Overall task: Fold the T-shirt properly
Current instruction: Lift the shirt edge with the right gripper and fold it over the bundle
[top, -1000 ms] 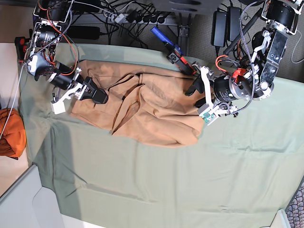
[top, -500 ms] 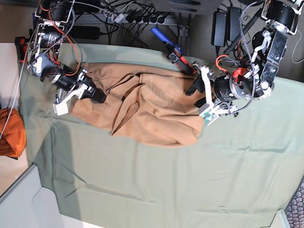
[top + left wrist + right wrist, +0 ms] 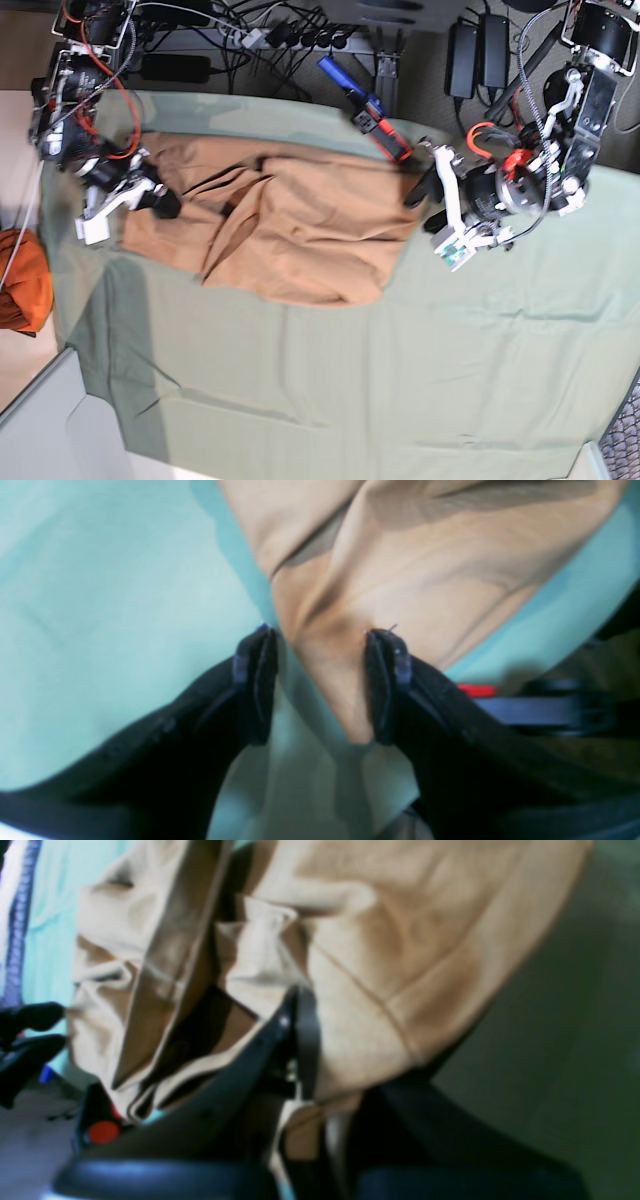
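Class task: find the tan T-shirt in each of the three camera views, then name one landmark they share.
Base: T-shirt lies left of centre, on the upper table.
Left wrist: fills top centre, narrowing to a corner between the fingers.
Right wrist: covers most of the frame.
Shared landmark: the green table cloth.

black arms, white brackets, red-orange cables (jaws matte black).

Sage-green table cloth; orange cloth bundle at its edge.
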You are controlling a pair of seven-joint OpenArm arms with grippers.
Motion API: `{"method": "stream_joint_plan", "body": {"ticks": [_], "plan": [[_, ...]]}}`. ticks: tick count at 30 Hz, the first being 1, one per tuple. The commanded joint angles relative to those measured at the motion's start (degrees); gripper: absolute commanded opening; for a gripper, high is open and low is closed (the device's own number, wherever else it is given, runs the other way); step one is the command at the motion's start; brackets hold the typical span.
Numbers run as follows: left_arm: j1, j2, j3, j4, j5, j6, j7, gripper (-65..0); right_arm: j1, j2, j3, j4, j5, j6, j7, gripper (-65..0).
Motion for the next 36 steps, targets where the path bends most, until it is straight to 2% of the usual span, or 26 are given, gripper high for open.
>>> {"method": "stream_joint_plan", "body": {"ticks": [1,4,10,16,23,30,36], "plan": [[-0.7,-0.1,-0.3,1.6,-2.1,-1.6,-0.5,-33.0,0.8,1.5,0.6,0.7,0.6,8.0,1.2,-65.0],[-0.7,-0.2,-0.3,2.9,-5.6,-3.5,0.0,-33.0,0.7,2.4,0.6,0.7,-0.8,8.0,1.4,-65.0],[-0.7,-0.2,-0.8,3.6,-3.7,-3.5,0.2,-33.0,0.7,5.5,2.1,0.7,-2.2,7.9,1.6,-65.0],[-0.7,-1.9,-5.1,3.6,-3.4,-3.5,0.4,-33.0,0.5,5.6,9.2,0.6,-1.9,7.9,1.6,-65.0],[-0.7,-5.5,-9.6,3.6,-4.9,-3.5,0.6,-33.0,0.6,5.5,9.5,0.6,0.3,8.0,1.6,-65.0],[-0.5,-8.5,-9.9,3.6,-5.1,-3.5,0.7,-33.0,0.6,5.1,9.5,2.6,5.4,8.0,-2.1,-65.0],[-0.2,-8.6,-9.9,3.6,-5.1,-3.7,1.1,-33.0,0.5,0.8,8.9,13.7,3.7,7.9,-3.2,-65.0]]}}
